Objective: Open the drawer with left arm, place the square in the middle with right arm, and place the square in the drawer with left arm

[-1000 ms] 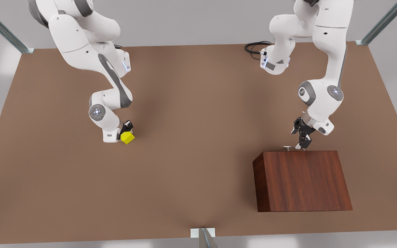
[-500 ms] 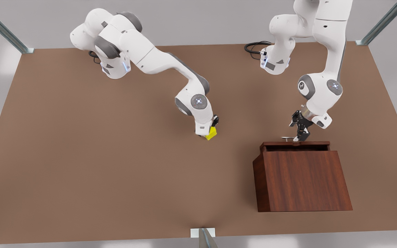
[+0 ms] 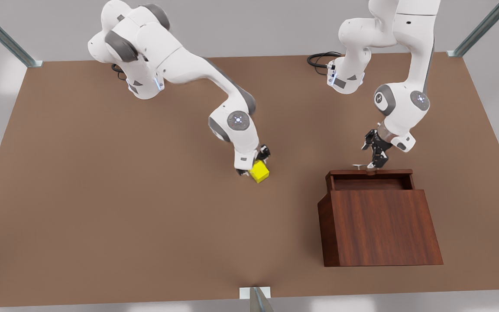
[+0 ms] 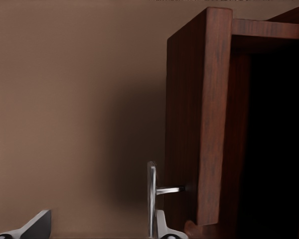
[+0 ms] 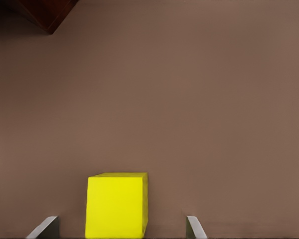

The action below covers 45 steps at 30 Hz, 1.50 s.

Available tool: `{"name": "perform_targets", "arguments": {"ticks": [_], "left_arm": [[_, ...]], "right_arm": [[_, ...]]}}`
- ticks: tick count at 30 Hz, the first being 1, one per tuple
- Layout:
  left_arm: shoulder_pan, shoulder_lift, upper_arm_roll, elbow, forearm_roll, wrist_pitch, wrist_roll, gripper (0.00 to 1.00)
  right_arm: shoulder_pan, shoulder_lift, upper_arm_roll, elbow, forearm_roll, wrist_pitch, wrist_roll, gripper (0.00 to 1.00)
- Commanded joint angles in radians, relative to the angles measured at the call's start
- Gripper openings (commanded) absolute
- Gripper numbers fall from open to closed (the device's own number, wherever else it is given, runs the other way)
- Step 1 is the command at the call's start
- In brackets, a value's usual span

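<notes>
On the brown table (image 3: 102,195), the right gripper (image 3: 253,167) bends down, fingers open around the yellow square (image 3: 259,171). At three o'clock, the left gripper (image 3: 373,167) is open at the drawer (image 3: 371,178) handle (image 4: 152,196).

White arms (image 3: 189,69), grey joints, seemingly black pincers.

**Soft, even light with faint shadows**

The scene was lit softly from above, and the table (image 3: 102,195) showed a matte brown with no glare. Pale, blurred shadows lay under both arms. The cabinet (image 3: 383,225) had a brighter top and a darker side face. In the left wrist view the inside of the drawer (image 4: 274,149) was almost black, and a dim shadow fell on the table beside it. The cube (image 5: 117,204) looked bright and evenly yellow, its edges slightly soft.
</notes>
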Motion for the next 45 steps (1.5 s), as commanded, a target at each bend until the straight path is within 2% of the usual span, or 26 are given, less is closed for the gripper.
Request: {"name": "perform_targets", "arguments": {"ticks": [1, 3, 5, 7, 8, 9, 10, 12, 14, 16, 18, 19, 21, 23, 25, 28, 30, 32, 34, 37, 39, 42, 45], "left_arm": [[0.0, -0.003, 0.0, -0.002, 0.0, 0.0, 0.0, 1.0], [-0.002, -0.014, 0.0, -0.015, 0.0, -0.002, -0.017, 1.0], [-0.005, -0.023, 0.0, -0.018, 0.0, -0.012, -0.028, 1.0], [-0.008, -0.035, 0.0, -0.019, 0.0, -0.029, -0.029, 1.0], [-0.008, -0.053, 0.0, -0.044, 0.0, -0.028, -0.029, 1.0], [-0.009, -0.066, 0.0, -0.052, 0.0, -0.028, -0.029, 1.0], [-0.011, -0.07, -0.002, -0.055, 0.0, -0.029, -0.029, 1.0], [-0.013, -0.087, 0.0, -0.071, 0.0, -0.029, -0.029, 1.0], [-0.02, -0.176, 0.0, -0.07, 0.0, -0.121, -0.046, 1.0], [-0.023, -0.23, 0.002, -0.056, 0.002, -0.182, -0.061, 1.0], [-0.023, -0.221, 0.003, 0.073, 0.014, -0.298, -0.055, 1.0], [-0.025, -0.192, 0.002, 0.143, 0.055, -0.331, -0.028, 1.0], [-0.074, 0.022, 0.005, 0.552, 0.178, -0.627, 0.164, 1.0], [-0.118, 0.146, -0.009, 0.836, 0.221, -0.839, 0.391, 1.0], [-0.155, 0.244, -0.067, 0.973, 0.247, -0.865, 0.532, 1.0], [-0.278, 0.474, -0.144, 1.225, 0.295, -0.925, 0.612, 1.0], [-0.342, 0.52, -0.152, 1.229, 0.296, -0.925, 0.902, 1.0], [-0.399, 0.572, -0.152, 1.231, 0.296, -0.89, 1.0, 1.0], [-0.462, 0.612, -0.152, 1.223, 0.422, -0.792, 1.178, 1.0], [-0.536, 0.69, -0.152, 1.216, 0.434, -0.664, 1.184, 1.0], [-0.566, 0.724, -0.152, 1.217, 0.546, -0.647, 1.186, 1.0], [-0.6, 0.775, -0.152, 1.214, 0.552, -0.609, 1.245, 1.0], [-0.62, 0.761, -0.152, 1.114, 0.555, -0.538, 1.301, 1.0]], "right_arm": [[-0.027, -0.038, 0.001, -0.014, 0.0, -0.027, -0.002, 1.0], [-0.199, -0.211, 0.001, -0.027, 0.014, -0.239, 0.002, 1.0], [-0.358, -0.343, 0.003, -0.048, 0.017, -0.365, -0.051, 1.0], [-0.547, -0.415, -0.002, -0.04, 0.018, -0.572, -0.054, 1.0], [-0.601, -0.429, -0.026, -0.033, 0.015, -0.593, -0.055, 1.0], [-0.598, -0.435, -0.094, 0.022, 0.0, -0.667, -0.058, 1.0], [-0.598, -0.418, -0.123, 0.076, -0.005, -0.711, -0.084, 1.0], [-0.61, -0.385, -0.127, 0.084, -0.014, -0.705, -0.183, 1.0], [-0.622, -0.388, -0.144, 0.09, -0.011, -0.699, -0.295, 1.0], [-0.65, -0.383, -0.155, 0.118, 0.018, -0.704, -0.282, 1.0], [-0.645, -0.372, -0.153, 0.119, 0.029, -0.696, -0.288, 1.0], [-0.65, -0.374, -0.153, 0.119, 0.029, -0.698, -0.287, 1.0], [-0.653, -0.36, -0.155, 0.118, 0.024, -0.699, -0.291, 1.0], [-0.655, -0.36, -0.155, 0.119, 0.027, -0.698, -0.288, 1.0], [-0.653, -0.362, -0.155, 0.119, 0.029, -0.701, -0.282, 1.0], [-0.656, -0.362, -0.155, 0.119, 0.027, -0.701, -0.284, 1.0], [-0.656, -0.363, -0.157, 0.121, 0.026, -0.702, -0.282, 1.0], [-0.656, -0.366, -0.157, 0.121, 0.027, -0.699, -0.282, 1.0], [-0.656, -0.362, -0.157, 0.121, 0.027, -0.698, -0.282, 1.0], [-0.656, -0.362, -0.157, 0.122, 0.027, -0.698, -0.282, 1.0], [-0.656, -0.362, -0.157, 0.122, 0.027, -0.698, -0.282, 1.0], [-0.656, -0.362, -0.157, 0.127, 0.027, -0.699, -0.282, 1.0], [-0.656, -0.362, -0.157, 0.128, 0.027, -0.699, -0.282, 1.0]]}}
